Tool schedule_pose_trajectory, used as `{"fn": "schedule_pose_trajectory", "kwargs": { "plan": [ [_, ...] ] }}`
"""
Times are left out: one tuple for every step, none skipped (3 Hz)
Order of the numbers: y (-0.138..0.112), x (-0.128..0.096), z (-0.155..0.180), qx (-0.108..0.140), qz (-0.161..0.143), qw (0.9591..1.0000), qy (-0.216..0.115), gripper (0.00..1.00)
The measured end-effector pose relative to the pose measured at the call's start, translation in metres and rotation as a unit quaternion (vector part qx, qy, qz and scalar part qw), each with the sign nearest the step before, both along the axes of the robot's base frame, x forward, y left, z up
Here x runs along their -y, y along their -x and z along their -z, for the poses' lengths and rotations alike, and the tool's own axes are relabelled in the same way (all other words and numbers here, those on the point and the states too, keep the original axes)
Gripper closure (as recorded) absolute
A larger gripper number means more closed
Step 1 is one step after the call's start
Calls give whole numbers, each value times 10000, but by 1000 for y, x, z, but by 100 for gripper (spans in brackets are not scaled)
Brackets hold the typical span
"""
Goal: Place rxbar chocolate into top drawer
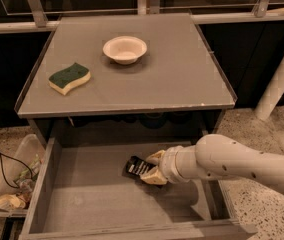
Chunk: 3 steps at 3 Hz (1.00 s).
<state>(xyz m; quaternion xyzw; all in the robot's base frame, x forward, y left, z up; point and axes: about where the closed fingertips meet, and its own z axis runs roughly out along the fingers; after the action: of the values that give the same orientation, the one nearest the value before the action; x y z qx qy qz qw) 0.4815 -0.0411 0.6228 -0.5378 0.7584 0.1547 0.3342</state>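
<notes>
Rxbar chocolate (138,166): with its right end between the two pale fingers (155,176), inside the top drawer (82,194), about mid-drawer and a little toward the drawer's back wall. Stuck out leftward from the fingertips, away from the arm. Long axis: roughly left-right across the drawer, slightly skewed, with the free end nearer the drawer's back. Sat very low; could not tell whether touching the drawer floor or just above it.

Gripper (150,167): reached in from the drawer's right side, over the right wall. Starting to open around the bar, one finger toward the drawer's back, one toward its front. Single arm, so no choice of hand.

Judged carry done and release not yet done. Next move probably called for spreading the fingers further front-to-back, then backing out rightward along the bar's own axis to avoid dragging it. Possible snag: wrapper clinging to a finger.

Above the drawer, on the table (182,84): sponge (69,77) toward the left, bowl (125,48) further back. Both well apart from the bar.
</notes>
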Motion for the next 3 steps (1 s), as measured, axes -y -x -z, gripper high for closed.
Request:
{"fn": "schedule_pose_trajectory", "kwargs": {
  "plan": [
    [0, 0, 0, 0, 0, 10000, 0, 58],
    [0, 0, 0, 0, 0, 10000, 0, 36],
    [0, 0, 0, 0, -1, 10000, 0, 13]
  ]
}}
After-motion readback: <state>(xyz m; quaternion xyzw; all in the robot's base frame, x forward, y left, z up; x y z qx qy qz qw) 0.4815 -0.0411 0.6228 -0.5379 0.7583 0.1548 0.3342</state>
